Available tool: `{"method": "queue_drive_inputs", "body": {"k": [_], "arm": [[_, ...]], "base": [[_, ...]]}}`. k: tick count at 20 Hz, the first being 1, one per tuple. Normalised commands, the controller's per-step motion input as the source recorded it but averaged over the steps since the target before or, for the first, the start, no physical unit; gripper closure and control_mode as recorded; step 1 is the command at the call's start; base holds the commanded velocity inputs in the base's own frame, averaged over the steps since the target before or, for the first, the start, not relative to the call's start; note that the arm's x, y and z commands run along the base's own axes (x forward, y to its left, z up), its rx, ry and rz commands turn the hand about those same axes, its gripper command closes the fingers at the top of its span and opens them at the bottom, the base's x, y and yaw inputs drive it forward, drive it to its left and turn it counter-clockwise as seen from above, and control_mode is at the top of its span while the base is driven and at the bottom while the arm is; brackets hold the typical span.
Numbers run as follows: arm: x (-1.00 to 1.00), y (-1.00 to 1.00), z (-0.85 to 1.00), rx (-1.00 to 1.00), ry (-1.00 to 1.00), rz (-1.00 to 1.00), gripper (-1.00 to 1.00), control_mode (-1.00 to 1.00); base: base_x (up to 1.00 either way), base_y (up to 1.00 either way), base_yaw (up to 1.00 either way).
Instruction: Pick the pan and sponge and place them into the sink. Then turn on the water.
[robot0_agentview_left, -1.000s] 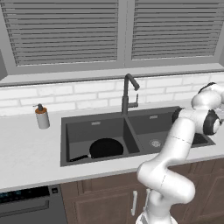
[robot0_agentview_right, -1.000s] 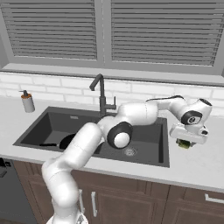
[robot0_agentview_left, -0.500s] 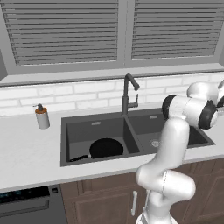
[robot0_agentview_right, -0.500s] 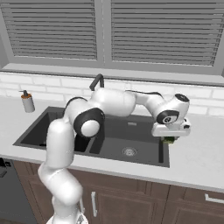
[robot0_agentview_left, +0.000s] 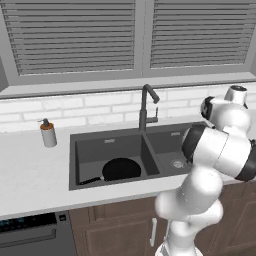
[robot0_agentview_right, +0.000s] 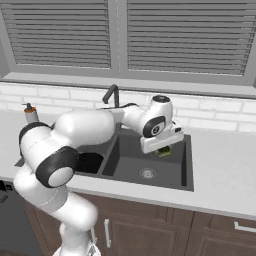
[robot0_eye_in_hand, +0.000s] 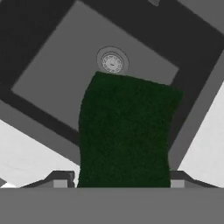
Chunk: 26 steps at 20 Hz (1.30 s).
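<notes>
The sponge (robot0_eye_in_hand: 124, 131) is clamped between the two fingertips of the gripper (robot0_agentview_right: 164, 150), the jaws set wide around its green body, and it is held in the air above the right basin of the sink (robot0_agentview_right: 186, 165), its drain (robot0_eye_in_hand: 112, 62) seen below. The pan (robot0_agentview_left: 120, 169) is seen lying in the left basin

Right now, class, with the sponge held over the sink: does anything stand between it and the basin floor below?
Nothing visible does. The sponge hangs in the gripper above the right basin of the sink, whose floor around the drain lies bare. The pan sits in the other basin.
</notes>
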Motion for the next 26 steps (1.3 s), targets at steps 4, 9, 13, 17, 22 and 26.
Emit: {"method": "queue_drive_inputs", "body": {"k": [4, 9, 13, 17, 22, 26], "arm": [[-0.16, 1.00, 0.19, -0.01, 0.18, 0.23, 1.00, -1.00], [-0.12, 1.00, 0.00, 0.02, 0.11, 0.21, 1.00, -1.00], [-0.01, 1.00, 0.12, 0.01, 0.09, 0.19, 1.00, -1.00], [0.00, 1.00, 0.02, 0.00, 0.18, 0.18, 1.00, -1.00], [0.00, 1.00, 0.00, 0.00, 0.18, 0.18, 1.00, -1.00], [0.01, 1.00, 0.00, 0.00, 0.08, 0.11, 1.00, -1.00]], "base": [[0.00, 0.00, 0.00], [0.00, 0.00, 0.00], [0.00, 0.00, 0.00], [0.00, 0.00, 0.00], [0.00, 0.00, 0.00], [0.00, 0.00, 0.00]]}}
